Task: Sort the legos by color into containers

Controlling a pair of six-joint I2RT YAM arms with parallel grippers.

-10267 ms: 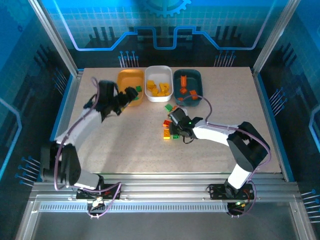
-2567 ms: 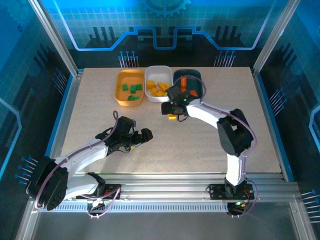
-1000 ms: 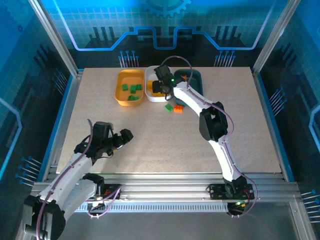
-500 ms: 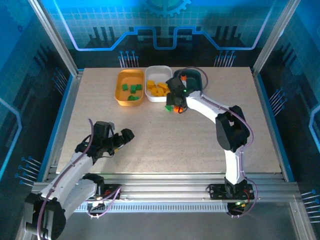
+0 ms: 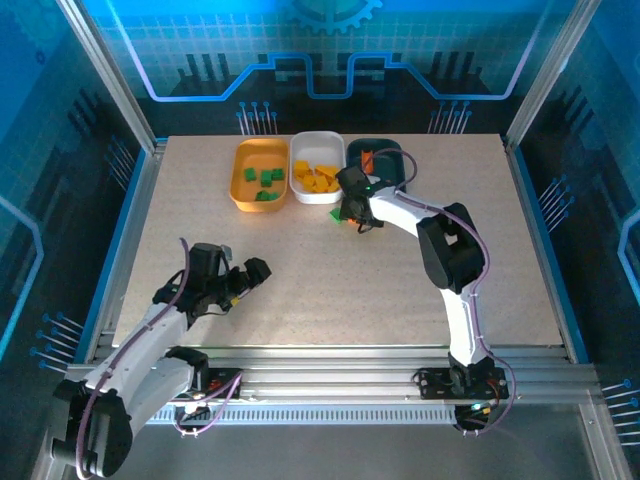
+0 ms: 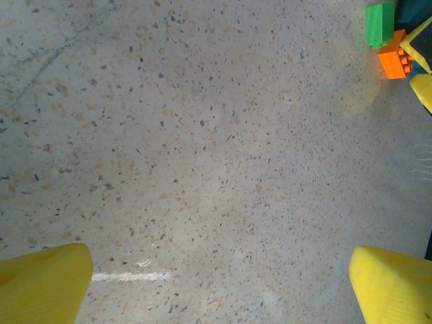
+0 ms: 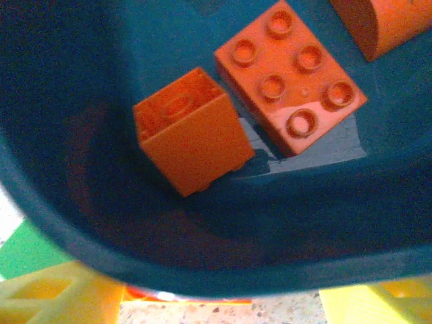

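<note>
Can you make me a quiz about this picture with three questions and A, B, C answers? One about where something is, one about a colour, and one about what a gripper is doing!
1. The white tray stands:
A) left of the orange tray
B) between the orange tray and the teal tray
C) right of the teal tray

2. The bricks in the teal tray are:
A) green
B) yellow
C) orange

3. The left gripper is:
A) open over bare table
B) shut on a green brick
C) shut on a yellow brick

Answers:
1 B, because the top view shows the row as orange, white, teal.
2 C, because the right wrist view shows orange bricks lying inside it.
3 A, because its yellow fingertips stand wide apart with just speckled table between them.
</note>
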